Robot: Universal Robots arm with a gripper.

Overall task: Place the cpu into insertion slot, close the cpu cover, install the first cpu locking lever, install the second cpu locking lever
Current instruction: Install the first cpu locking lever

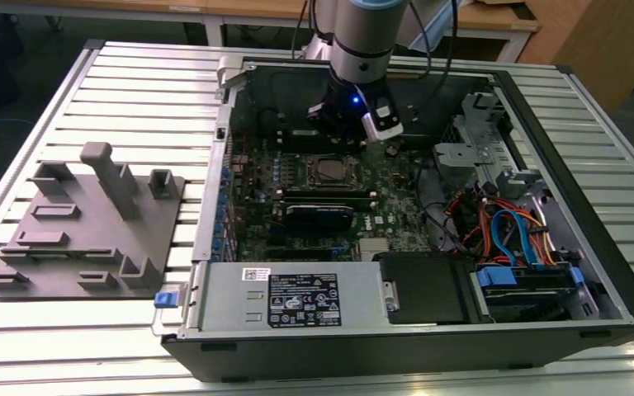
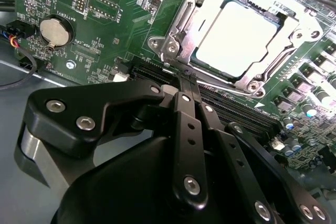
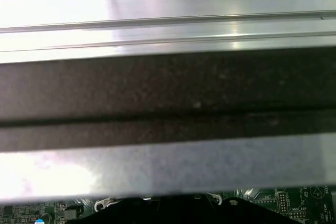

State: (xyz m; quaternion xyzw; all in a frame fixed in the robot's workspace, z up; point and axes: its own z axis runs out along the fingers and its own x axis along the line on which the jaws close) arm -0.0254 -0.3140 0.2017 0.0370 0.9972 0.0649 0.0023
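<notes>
A grey holder block (image 1: pixel 80 227) lies on the ribbed metal table (image 1: pixel 130 99), near its edge at the exterior view's left. Next comes the open computer case (image 1: pixel 581 214) with the green motherboard (image 2: pixel 131 19) inside. The cpu (image 2: pixel 239 38) sits in the insertion slot (image 1: pixel 325 171) near the middle of the board, and the cpu cover (image 2: pixel 184 30) lies flat around it. The gripper (image 2: pixel 187 85) hangs just beside the slot, its black fingers (image 2: pixel 184 129) pressed together, holding nothing.
</notes>
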